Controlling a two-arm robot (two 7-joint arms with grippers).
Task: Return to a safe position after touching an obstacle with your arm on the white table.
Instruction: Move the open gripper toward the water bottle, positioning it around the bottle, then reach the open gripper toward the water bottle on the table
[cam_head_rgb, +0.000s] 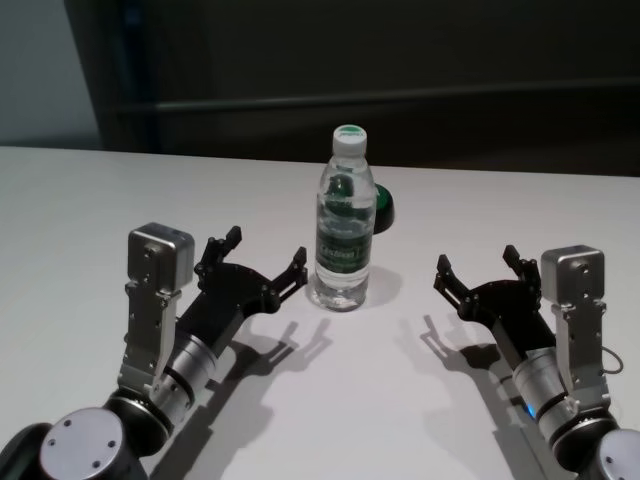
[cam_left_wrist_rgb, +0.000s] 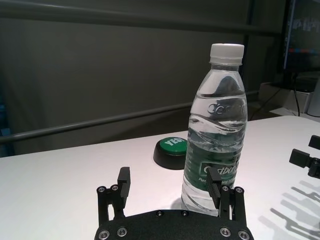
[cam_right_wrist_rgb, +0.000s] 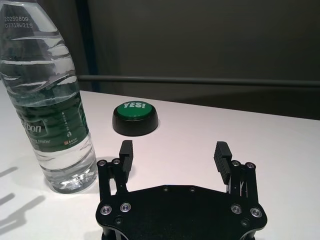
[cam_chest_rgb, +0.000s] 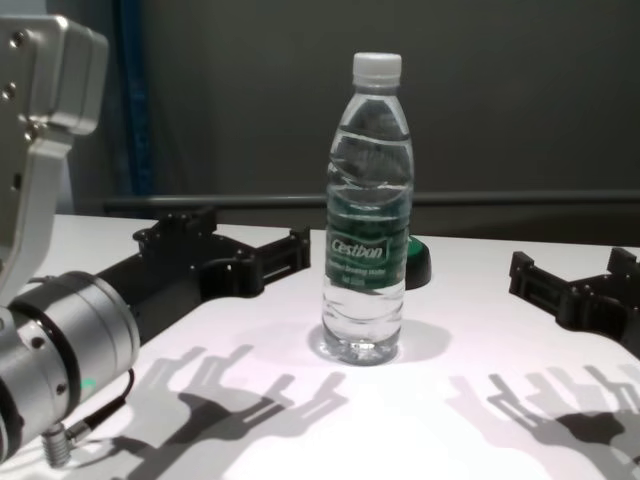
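The obstacle, a clear water bottle (cam_head_rgb: 345, 220) with a white cap and a dark green label, stands upright on the white table (cam_head_rgb: 120, 190). It also shows in the left wrist view (cam_left_wrist_rgb: 217, 135), the right wrist view (cam_right_wrist_rgb: 45, 100) and the chest view (cam_chest_rgb: 368, 230). My left gripper (cam_head_rgb: 265, 250) is open and empty, low over the table just left of the bottle. Its nearer fingertip (cam_head_rgb: 298, 262) is a small gap from the bottle's side. My right gripper (cam_head_rgb: 477, 262) is open and empty, well to the right of the bottle.
A low black round button with a green "YES!" top (cam_head_rgb: 383, 208) sits just behind and right of the bottle; it also shows in the right wrist view (cam_right_wrist_rgb: 135, 117). A dark wall with a rail runs behind the table's far edge.
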